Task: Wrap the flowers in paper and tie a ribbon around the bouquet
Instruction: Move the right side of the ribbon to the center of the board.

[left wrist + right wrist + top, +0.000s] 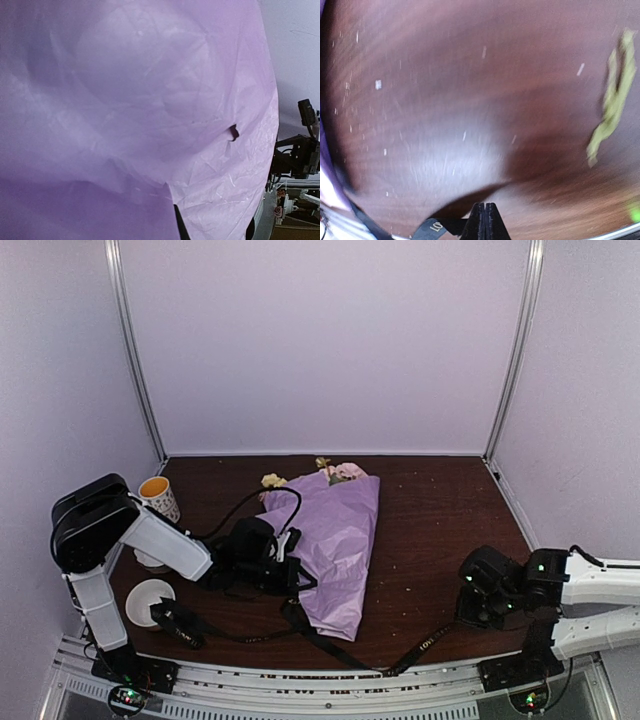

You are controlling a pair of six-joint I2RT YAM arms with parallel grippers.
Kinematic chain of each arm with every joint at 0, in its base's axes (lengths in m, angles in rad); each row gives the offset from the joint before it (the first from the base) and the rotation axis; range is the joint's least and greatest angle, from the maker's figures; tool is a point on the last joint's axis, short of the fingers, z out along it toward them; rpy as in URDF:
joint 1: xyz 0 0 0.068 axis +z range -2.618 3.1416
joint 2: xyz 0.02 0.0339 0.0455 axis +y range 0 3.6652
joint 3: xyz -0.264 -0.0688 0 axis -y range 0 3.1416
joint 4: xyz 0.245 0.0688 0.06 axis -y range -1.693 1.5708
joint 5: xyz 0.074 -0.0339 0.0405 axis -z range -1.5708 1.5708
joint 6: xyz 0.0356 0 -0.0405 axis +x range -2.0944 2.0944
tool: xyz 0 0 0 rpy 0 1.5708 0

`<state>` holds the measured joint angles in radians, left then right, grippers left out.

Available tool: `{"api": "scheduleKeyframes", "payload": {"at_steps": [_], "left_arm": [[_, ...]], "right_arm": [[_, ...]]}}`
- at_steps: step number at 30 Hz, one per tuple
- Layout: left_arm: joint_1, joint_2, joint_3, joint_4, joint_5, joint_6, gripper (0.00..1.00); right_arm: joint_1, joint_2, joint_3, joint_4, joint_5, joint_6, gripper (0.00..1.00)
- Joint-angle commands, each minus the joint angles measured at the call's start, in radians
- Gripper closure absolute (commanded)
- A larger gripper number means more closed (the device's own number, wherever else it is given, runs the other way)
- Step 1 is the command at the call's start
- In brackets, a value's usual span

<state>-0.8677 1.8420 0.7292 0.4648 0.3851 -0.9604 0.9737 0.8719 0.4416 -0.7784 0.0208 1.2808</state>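
One crinkled lilac paper (335, 540) cone, flowers (345, 472) peeking out.

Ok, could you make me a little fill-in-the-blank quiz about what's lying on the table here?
1. The paper wrapped around the flowers is ____ in colour.
2. The ribbon trailing along the near edge of the table is ____ in colour.
3. The right gripper has its two fingers ____.
4. The cup with the yellow inside stands to the ____ of the paper.

Missing words: lilac; black; shut; left.
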Motion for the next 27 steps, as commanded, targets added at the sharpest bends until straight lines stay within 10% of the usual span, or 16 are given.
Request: {"api": "scheduleKeyframes", "payload": {"at_steps": [1,15,27], "left_arm": [[0.0,-0.034,0.007,-0.006,-0.004,0.023,1.0],[-0.001,-0.197,0.11,-0.191,-0.036,0.134,1.0],[-0.002,-0.15,0.137,-0.198,0.003,0.15,1.0]], "right_arm": [[-0.149,0.066,0.137,-0.048,0.096,-0.247,1.0],[-0.58,0.656,0.772,0.153,0.381,-0.62,1.0],[-0.742,0.638,1.289,0.005,0.48,-0.76,1.0]]}}
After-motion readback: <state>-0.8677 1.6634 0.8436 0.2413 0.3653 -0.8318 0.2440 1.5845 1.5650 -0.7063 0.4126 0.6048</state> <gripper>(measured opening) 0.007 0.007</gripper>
